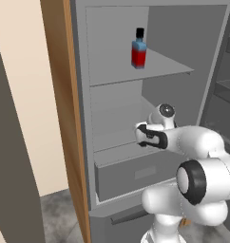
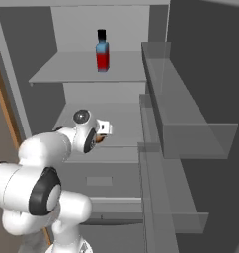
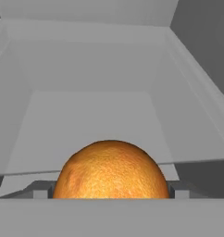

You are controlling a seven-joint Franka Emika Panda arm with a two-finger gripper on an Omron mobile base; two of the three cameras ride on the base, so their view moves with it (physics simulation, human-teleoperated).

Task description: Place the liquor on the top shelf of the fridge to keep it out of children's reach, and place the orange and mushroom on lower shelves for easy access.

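The small flat-sided liquor bottle [image 1: 139, 51], blue above, red below and capped in black, stands upright on the top shelf [image 1: 169, 69], the highest thin grey board of the tall grey fridge [image 1: 81, 95] with its wood-brown side edge. It is well above the arm and apart from it.

The white arm reaches into the compartment below that board, over one of the lower shelves [image 1: 118, 153], with the grey box drawer [image 1: 136, 175] beneath. In the hand view the round orange fruit [image 3: 111, 170] with its pebbled skin sits right at the gripper [image 3: 111, 192], between the two finger tips, which flank it closely on either side. The jaws are spread wide around the fruit; whether they press on it or stand just beside it cannot be told. Beyond the fruit the flat grey shelf board [image 3: 90, 125] runs back to the fridge's plain rear wall. In the right base view a sliver of orange [image 2: 99, 139] peeks out beside the hand.
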